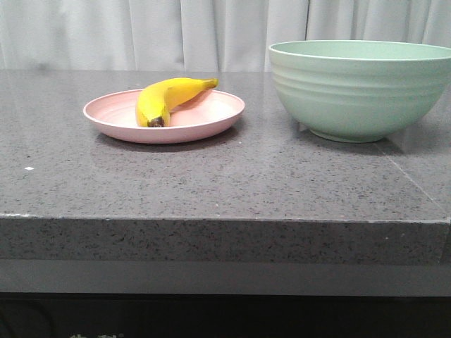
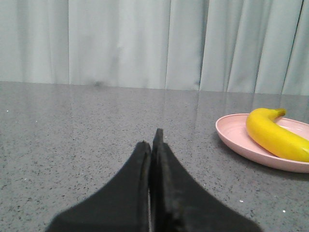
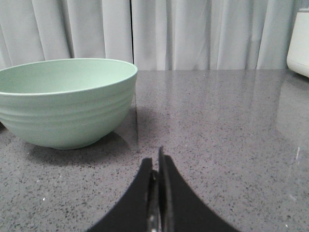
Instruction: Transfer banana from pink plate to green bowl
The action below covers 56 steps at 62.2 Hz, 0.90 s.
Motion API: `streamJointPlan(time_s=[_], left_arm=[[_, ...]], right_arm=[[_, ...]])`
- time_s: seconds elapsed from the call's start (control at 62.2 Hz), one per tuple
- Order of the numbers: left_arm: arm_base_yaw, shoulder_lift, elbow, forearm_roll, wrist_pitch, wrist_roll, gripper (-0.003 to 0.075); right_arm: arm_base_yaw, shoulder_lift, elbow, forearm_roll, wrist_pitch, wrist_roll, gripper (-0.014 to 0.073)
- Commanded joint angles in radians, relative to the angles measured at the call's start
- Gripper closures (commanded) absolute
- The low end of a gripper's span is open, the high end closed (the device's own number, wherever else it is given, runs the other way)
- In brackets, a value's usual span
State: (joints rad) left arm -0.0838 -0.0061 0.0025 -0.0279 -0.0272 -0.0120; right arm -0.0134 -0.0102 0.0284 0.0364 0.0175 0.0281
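- The banana [image 1: 169,98] lay on the pink plate [image 1: 113,120], left of centre in the front view, its dark brown tip toward the camera and its stem end over the plate's right rear rim.
- The green bowl [image 1: 359,91] stood at the right of that frame, apart from the plate, upright on the speckled grey stone countertop [image 1: 211,183].
- My left pincer [image 2: 153,145] sat low in the middle of its wrist picture, black fingers pressed together with nothing between them; the plate and banana showed at the right edge, well clear of my fingertips.
- My right pincer [image 3: 156,166] was likewise closed and empty, the bowl at the left of its frame, apart from me.
- A pale pleated curtain [image 1: 141,32] hung behind the counter.
- A white object [image 3: 300,43], cut off at the upper right of the right wrist picture, was too partial to name.
- I could read no writing or brand on anything.
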Motion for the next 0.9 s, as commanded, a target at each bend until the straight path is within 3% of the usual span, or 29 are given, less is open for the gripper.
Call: streamJointPlan(time_s=[0.0,0.145,0.402,0.707,0.884], left_arm=[[0.001,-0.024,0.0,-0.008,-0.098,-0.007,0.0738],[0.001,-0.018,-0.075,-0.069,-0.085,-0.007,0.0738],[0.001,0.085,-0.388,-0.07,0.197,-0.007,0.0738],[0.001,0.388,-0.755,-0.049,0.561,0.03,0.0738],[0.001,0.54,-0.834,-0.049,0.636,0.05,0.0738]], right_arm=[[0.002,-0.023,-0.006,-0.003,-0.113,-0.002,0.0662],[0.002,-0.023,-0.06,-0.003,-0.101,-0.002,0.0662],[0.002,0.019,-0.343,-0.003,0.16,-0.003,0.0662],[0.002,0.292,-0.676,-0.003,0.424,-0.003,0.0662],[0.002,0.448,-0.794,-0.003,0.522,-0.003,0.0662]])
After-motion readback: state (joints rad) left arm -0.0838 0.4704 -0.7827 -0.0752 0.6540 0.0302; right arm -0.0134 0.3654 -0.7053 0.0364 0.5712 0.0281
